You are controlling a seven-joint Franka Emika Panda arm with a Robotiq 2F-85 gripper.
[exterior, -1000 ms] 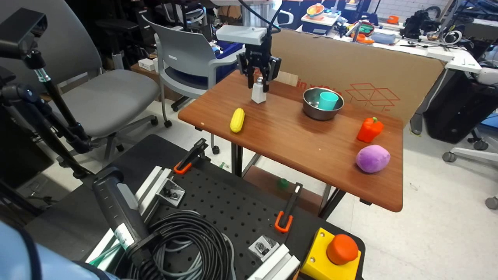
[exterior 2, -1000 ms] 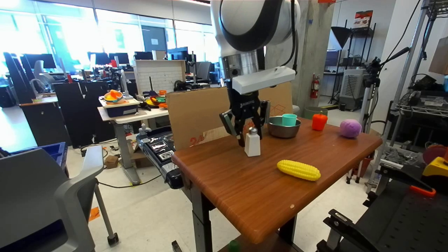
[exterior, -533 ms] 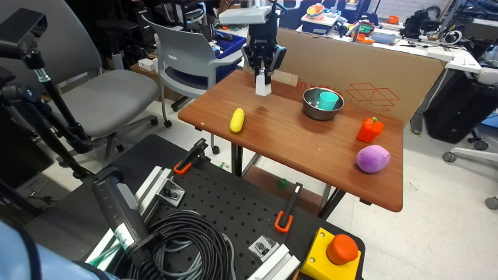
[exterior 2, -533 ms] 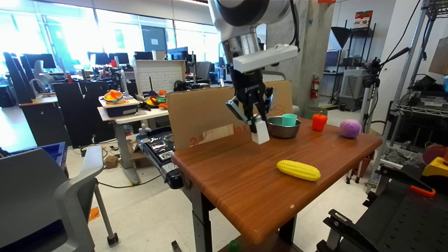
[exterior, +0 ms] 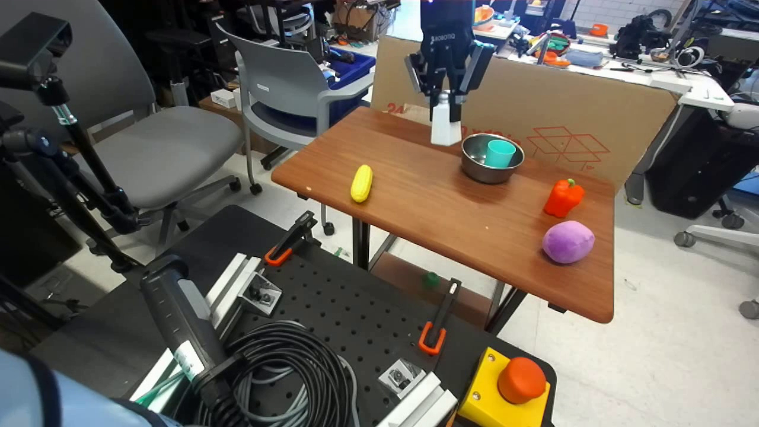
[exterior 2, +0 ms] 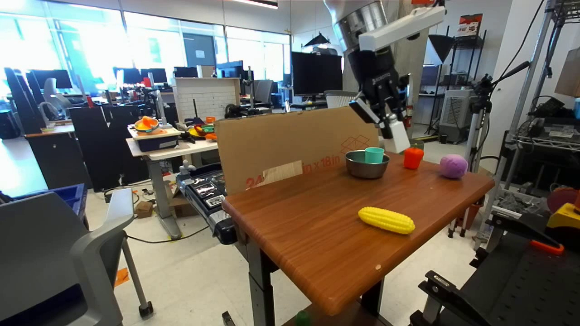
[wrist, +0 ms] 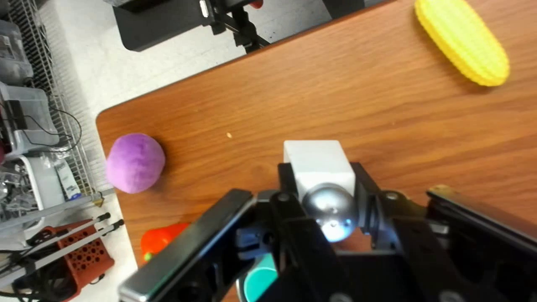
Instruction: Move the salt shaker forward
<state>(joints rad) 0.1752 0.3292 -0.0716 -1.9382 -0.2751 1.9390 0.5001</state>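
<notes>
Gripper (wrist: 324,178) clenched on salt shaker (wrist: 320,163), near centre in wrist view. Pepper (wrist: 162,238) partly hidden, lower left; corn (wrist: 465,41) cropped, upper right.

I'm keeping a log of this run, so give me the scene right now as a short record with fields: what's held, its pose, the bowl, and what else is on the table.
Held: white salt shaker
Grip: gripper shut on its upper part
Pose: tilted, in the air above the wooden table
Container: metal bowl, with a teal cup inside
Also there: yellow corn cob lying flat, red-orange pepper, purple round object
Task state: salt shaker not yet set down
</notes>
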